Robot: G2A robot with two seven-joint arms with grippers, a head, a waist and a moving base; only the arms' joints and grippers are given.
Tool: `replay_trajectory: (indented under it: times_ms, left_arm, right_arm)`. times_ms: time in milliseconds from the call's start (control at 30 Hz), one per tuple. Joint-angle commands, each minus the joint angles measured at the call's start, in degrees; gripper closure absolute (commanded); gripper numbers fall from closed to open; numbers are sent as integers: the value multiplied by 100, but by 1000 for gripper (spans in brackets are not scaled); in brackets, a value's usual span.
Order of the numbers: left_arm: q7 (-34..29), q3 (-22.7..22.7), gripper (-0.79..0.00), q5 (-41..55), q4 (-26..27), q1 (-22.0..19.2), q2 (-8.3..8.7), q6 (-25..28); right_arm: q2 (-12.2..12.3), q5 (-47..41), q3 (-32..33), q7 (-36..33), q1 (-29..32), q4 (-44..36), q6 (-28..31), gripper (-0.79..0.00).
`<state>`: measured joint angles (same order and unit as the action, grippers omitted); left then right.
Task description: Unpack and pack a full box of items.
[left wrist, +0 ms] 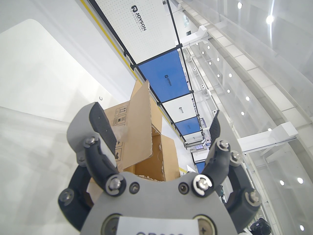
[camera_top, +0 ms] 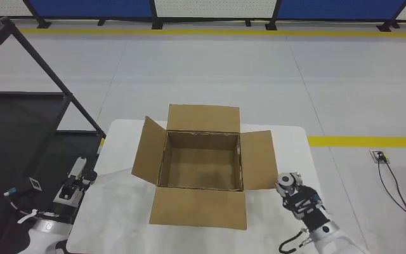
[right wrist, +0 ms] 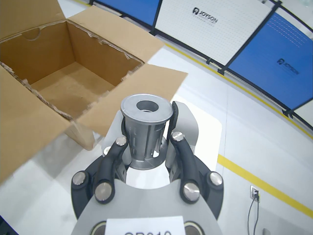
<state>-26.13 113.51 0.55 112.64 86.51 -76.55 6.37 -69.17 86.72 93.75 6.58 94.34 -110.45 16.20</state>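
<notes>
An open cardboard box point(camera_top: 200, 166) with all flaps spread stands in the middle of the white table point(camera_top: 120, 190); its inside looks bare. My right gripper point(camera_top: 292, 190) sits beside the box's right flap, shut on a grey metal flanged cylinder point(right wrist: 146, 125), seen from above as a round grey part point(camera_top: 289, 180). That box point(right wrist: 61, 74) lies just beyond the cylinder in the right wrist view. My left gripper point(camera_top: 81, 176) rests at the table's left edge, open, with nothing between its fingers point(left wrist: 102, 125). The box point(left wrist: 144, 138) shows past it in the left wrist view.
A black frame point(camera_top: 44, 82) and dark platform stand to the left of the table. Blue and white partition panels point(camera_top: 209, 7) line the far side behind a yellow floor line. A cable and socket point(camera_top: 379, 156) lie on the floor at right.
</notes>
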Motion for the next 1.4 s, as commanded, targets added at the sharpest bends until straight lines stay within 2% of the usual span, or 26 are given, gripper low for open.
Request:
replay_trajectory:
  times_ms: [0,133,200,233,1367]
  left_arm:
    - [0,0,-785,0,0,0,0,0]
    - [0,0,-785,0,0,0,0,0]
    - [0,0,-785,0,0,0,0,0]
    - [0,0,-785,0,0,0,0,0]
    - [0,0,-785,0,0,0,0,0]
  right_arm:
    - [10,-102,270,1716,490,557,63,0]
    - [37,-140,421,3904,559,1917,439,0]
    - [58,-95,373,4599,305,2630,771,0]
    - [76,-37,342,4726,138,2976,995,0]
    - [82,-19,337,4741,77,3072,1064,0]
